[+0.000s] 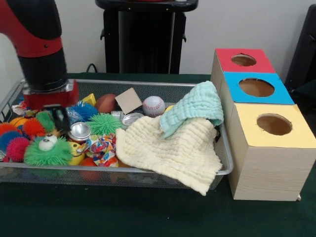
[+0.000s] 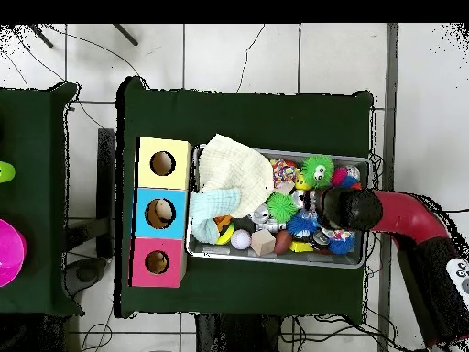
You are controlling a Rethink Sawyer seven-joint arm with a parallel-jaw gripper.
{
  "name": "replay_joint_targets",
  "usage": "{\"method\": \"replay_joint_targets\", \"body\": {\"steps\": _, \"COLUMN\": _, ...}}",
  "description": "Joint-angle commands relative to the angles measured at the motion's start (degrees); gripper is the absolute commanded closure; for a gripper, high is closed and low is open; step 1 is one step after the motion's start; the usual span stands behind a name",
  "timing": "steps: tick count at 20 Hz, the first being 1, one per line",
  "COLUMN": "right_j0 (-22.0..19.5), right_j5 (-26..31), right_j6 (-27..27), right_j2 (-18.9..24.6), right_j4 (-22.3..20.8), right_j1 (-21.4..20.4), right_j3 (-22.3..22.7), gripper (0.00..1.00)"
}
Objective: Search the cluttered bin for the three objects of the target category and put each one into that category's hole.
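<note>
The silver wire-mesh basket [image 1: 123,171] is full of clutter; it also shows in the overhead view [image 2: 275,260]. My gripper [image 1: 60,120] hangs low over its left end, among spiky balls and beside a silver can [image 1: 79,132]. A small patterned soft toy [image 1: 101,144] lies near the front rim. A yellow thing [image 1: 76,158] sits half hidden beside it, and I cannot tell if it is the duckling. The red-faced box's hole [image 1: 243,59] is at the far right, and also shows in the overhead view [image 2: 157,262].
A cream cloth [image 1: 168,153] and a mint cloth [image 1: 195,108] cover the basket's right half. A baseball [image 1: 153,105], a brown ball [image 1: 105,102], a wooden block [image 1: 128,100] and a green spiky ball with eyes [image 1: 48,150] lie inside. The blue-faced [image 1: 256,87] hole adjoins the red one, and the yellow-faced hole the blue one.
</note>
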Motion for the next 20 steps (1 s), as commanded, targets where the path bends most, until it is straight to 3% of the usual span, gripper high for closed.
{"method": "replay_joint_targets", "body": {"steps": 1, "right_j0": -0.2, "right_j5": 11.43, "right_j6": 9.57, "right_j2": -3.34, "right_j4": 12.12, "right_j1": 1.07, "right_j3": 17.01, "gripper": 1.0}}
{"method": "replay_joint_targets", "body": {"steps": 10, "right_j0": 4.61, "right_j5": -1.83, "right_j6": 15.12, "right_j2": -6.11, "right_j4": 16.84, "right_j1": -0.39, "right_j3": 23.68, "gripper": 1.0}}
{"method": "replay_joint_targets", "body": {"steps": 18, "right_j0": 9.14, "right_j5": -15.21, "right_j6": 12.55, "right_j2": -12.11, "right_j4": 11.73, "right_j1": 1.8, "right_j3": 19.82, "gripper": 1.0}}
{"method": "replay_joint_targets", "body": {"steps": 20, "right_j0": 9.76, "right_j5": -16.37, "right_j6": 11.38, "right_j2": -13.13, "right_j4": 11.94, "right_j1": 2.14, "right_j3": 18.53, "gripper": 1.0}}
